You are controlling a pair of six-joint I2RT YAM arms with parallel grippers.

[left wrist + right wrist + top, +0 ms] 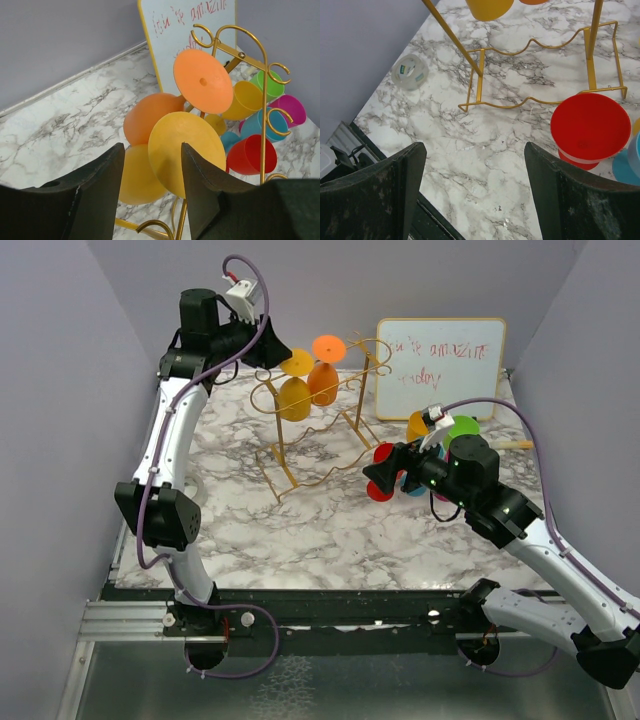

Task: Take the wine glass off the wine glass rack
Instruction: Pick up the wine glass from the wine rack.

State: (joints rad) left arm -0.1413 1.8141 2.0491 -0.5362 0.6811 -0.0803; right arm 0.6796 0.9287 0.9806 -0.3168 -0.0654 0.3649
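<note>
Much here is partly covered. In the top view the right arm lies across a huddle of coloured glasses on the desk, so only a green glass and scraps of others show around it. The white-board leans against the back wall, and its red scrawl is too loose to read. In the right wrist view the bowls of the hanging glasses are cut off by the top edge, and a blue glass is clipped by the right edge.

The wine glass rack stands toward the back of the desk, just left of the white-board. Two glasses hang from it bowl down, side by side: the yellow wine glass and the orange wine glass. In the left wrist view their round feet face the camera and hide the stems.

The left fingers are apart and hold nothing. The yellow foot sits in the gap just beyond the tips, its right edge behind the right-hand finger. It seems not quite touched, though the view is too flat to be sure.

The right fingers are spread wide above bare marble near the rack's base rails, gripping nothing. A red glass rests on the desk just beyond the right-hand finger. A roll of tape lies well off to the left, near the desk's edge.
</note>
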